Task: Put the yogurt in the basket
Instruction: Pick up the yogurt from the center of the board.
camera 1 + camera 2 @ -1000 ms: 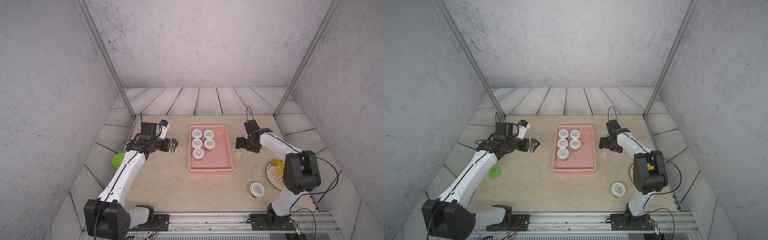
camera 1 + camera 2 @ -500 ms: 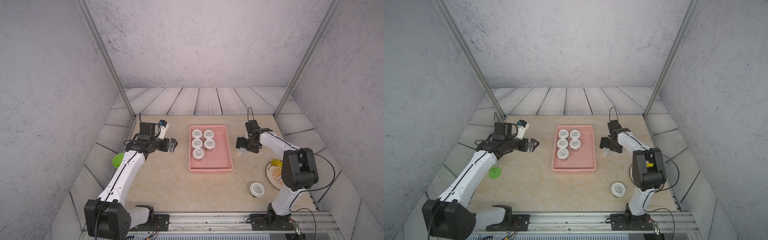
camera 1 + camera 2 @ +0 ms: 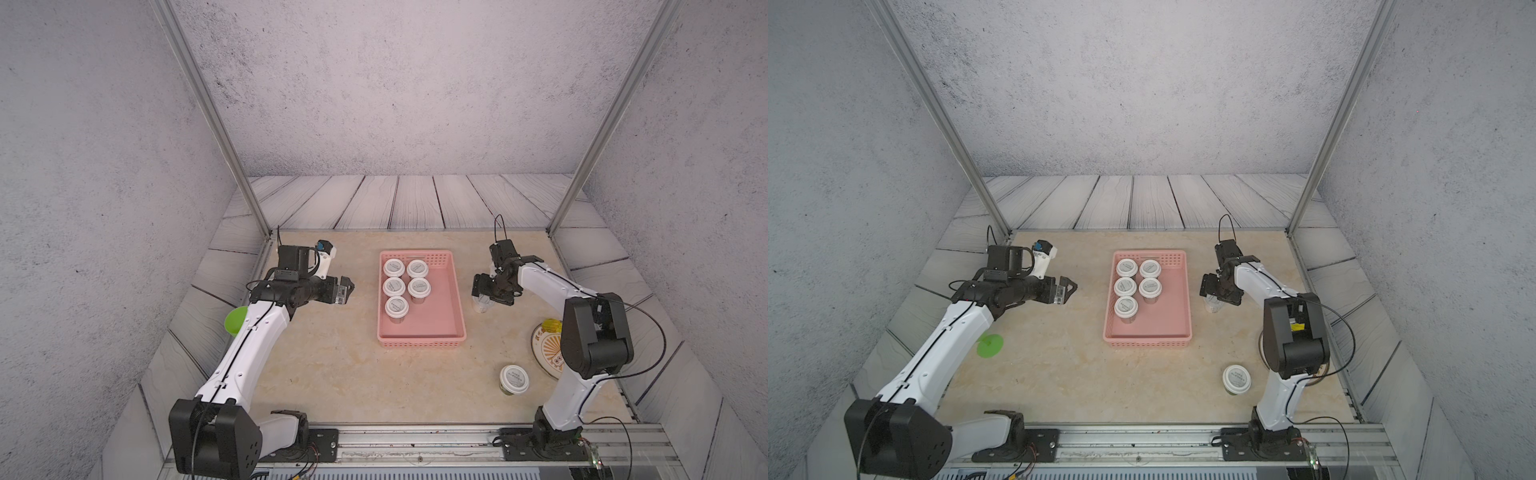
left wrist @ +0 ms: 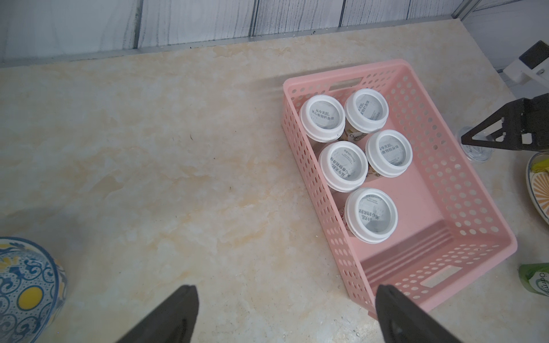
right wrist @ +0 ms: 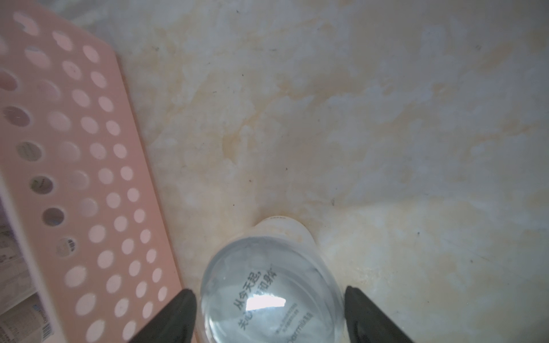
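The pink basket [image 3: 419, 343] [image 3: 1147, 341] [image 4: 416, 267] holds several white-lidded yogurt cups [image 3: 397, 306] [image 4: 371, 215] in its far half. Another yogurt [image 3: 482, 306] [image 3: 1214, 307] [image 5: 270, 291] stands on the table just right of the basket. My right gripper [image 3: 484, 297] [image 5: 270, 300] is down over it, open, one fingertip on each side of the lid with a thin gap. A third yogurt [image 3: 514, 379] [image 3: 1236, 379] stands alone near the front right. My left gripper [image 3: 347, 291] [image 4: 283, 300] hovers open and empty left of the basket.
A bright green cup [image 3: 236, 320] [image 3: 989, 345] sits at the left table edge, partly behind my left arm. A patterned plate [image 3: 544, 345] [image 4: 537, 184] lies at the right edge. A blue-patterned bowl [image 4: 26, 285] shows in the left wrist view.
My right gripper's fingers have drawn in closer around the yogurt beside the basket. The left arm has barely moved.
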`<state>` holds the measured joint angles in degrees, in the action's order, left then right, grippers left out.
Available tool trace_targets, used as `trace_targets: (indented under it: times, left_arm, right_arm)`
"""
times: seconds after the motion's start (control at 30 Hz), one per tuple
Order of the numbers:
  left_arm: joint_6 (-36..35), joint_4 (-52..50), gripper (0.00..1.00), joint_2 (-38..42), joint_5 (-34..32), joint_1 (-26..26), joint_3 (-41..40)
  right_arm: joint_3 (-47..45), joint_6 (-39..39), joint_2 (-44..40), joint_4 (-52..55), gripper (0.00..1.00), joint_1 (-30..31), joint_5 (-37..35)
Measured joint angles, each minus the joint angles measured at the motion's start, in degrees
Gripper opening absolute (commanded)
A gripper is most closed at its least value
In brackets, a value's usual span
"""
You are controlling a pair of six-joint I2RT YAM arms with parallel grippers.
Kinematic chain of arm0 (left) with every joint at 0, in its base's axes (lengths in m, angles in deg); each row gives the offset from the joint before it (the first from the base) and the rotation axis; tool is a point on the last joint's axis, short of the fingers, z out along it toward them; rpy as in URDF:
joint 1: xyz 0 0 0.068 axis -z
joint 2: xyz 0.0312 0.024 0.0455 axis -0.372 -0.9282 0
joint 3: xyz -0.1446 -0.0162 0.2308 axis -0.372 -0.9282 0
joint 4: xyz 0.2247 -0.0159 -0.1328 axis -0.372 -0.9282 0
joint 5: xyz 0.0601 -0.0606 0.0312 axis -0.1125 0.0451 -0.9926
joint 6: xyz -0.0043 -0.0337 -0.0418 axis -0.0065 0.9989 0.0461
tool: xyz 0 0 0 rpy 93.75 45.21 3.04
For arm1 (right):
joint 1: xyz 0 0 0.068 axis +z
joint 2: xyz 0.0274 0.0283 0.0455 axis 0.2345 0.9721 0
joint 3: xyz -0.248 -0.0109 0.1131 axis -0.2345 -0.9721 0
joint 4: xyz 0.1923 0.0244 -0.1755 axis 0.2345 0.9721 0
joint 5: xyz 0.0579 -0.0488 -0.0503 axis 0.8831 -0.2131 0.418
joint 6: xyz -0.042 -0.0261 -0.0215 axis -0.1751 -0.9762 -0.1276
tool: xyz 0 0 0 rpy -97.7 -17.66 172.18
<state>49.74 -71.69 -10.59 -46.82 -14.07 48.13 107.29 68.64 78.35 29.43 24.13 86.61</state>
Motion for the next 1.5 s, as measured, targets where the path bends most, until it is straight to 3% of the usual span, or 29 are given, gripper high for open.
trace_targets:
  times: [1.03,1.5]
  left_arm:
    - [0.0,0.2,0.99,0.0,0.1,-0.6,-0.2]
    - [0.2,0.2,0.98,0.0,0.3,-0.7,-0.2]
  right_arm:
    - [0.0,0.0,0.9,-0.8,0.82,-0.3,0.9]
    - [-0.1,0.0,0.9,-1.1,0.76,-0.4,1.2]
